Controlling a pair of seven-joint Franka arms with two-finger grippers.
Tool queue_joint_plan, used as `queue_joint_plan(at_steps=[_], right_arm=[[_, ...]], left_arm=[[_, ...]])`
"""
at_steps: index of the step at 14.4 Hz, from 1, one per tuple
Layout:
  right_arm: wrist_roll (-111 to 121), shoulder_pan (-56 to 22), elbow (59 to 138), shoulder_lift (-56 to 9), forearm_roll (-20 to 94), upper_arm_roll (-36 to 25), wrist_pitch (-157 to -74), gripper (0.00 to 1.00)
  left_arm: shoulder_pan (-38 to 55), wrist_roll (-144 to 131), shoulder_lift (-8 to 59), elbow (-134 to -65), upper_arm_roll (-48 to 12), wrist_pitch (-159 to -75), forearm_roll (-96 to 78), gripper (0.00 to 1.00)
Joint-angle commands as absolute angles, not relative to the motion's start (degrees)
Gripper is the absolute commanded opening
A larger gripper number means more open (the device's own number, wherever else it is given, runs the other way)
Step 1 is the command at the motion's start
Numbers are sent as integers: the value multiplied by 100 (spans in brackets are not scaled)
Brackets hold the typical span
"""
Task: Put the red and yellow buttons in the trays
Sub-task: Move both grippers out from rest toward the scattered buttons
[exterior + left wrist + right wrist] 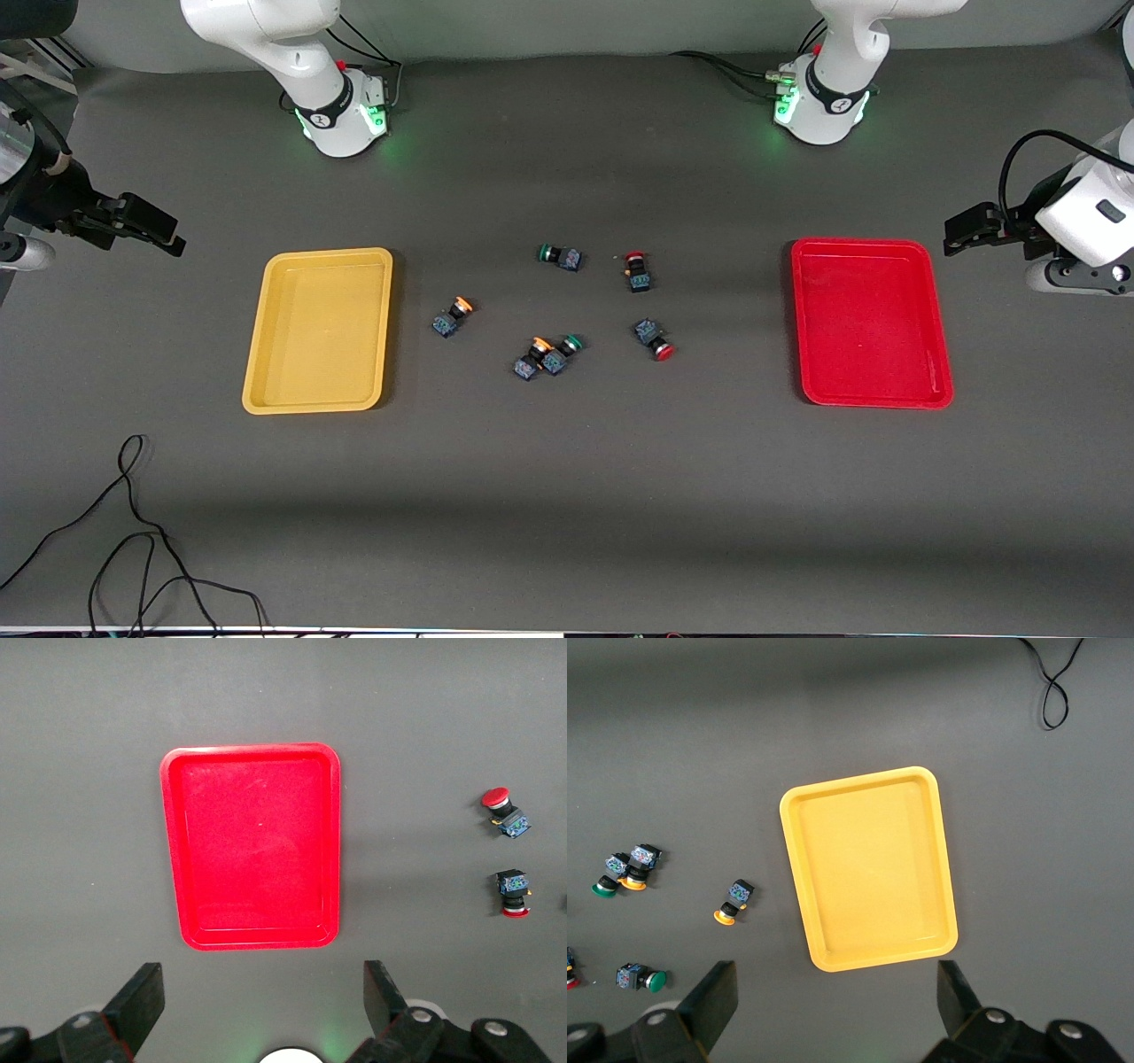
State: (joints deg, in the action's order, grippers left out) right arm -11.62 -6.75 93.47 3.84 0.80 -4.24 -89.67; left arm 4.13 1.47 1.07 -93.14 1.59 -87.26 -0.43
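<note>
On the table: six small switches lie between my two trays.
Yellow tray: at my right arm's end.
Red tray: at my left arm's end.
Yellow buttons: one alone near the yellow tray, one touching a green-capped switch.
Red buttons: two toward the red tray.
Left gripper: fingers spread wide, up beside the red tray, waiting.
Right gripper: fingers wide apart, up beside the yellow tray.

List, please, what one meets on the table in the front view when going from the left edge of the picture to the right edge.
Yellow tray → lone yellow button → yellow button touching a green button → red button → red button → red tray.
</note>
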Motion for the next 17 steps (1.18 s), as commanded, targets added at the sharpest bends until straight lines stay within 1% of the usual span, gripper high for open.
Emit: queue_joint_plan(at_steps=[1, 6, 7, 10, 13, 15, 16, 17], right_arm=[[-1142, -641, 9299, 413, 123, -404, -8939, 100], [-1361, -720, 9316, 150, 184, -343, -8956, 100], [-1606, -843, 9325, 19, 193, -334, -9043, 100], [-2493, -1474, 9535, -350, 193, -343, -9639, 100], [-3775, -2186, 9764, -851, 141, -334, -10246, 100], [-4409, -2617, 9939, -1263, 132, -343, -10659, 100], [-4630, -2750, 10114, -1405, 123, -343, -10913, 100], [-4788, -2803, 10447, -1519, 123, -343, -11351, 100]], left_arm=[[519, 211, 26, -9272, 255, -8561, -9, 100], [536, 167, 9, -9272, 237, -8552, -18, 100], [554, 115, 0, -9281, 220, -8552, -18, 100], [554, -121, -44, -9421, -34, -8569, -18, 100], [545, -718, -79, -9676, -534, -8613, -52, 100], [545, -1132, -219, -9931, -895, -8727, -166, 100], [554, -1395, -237, -10010, -1079, -8771, -254, 100], [554, -1772, -237, -10063, -1342, -8858, -264, 100]])
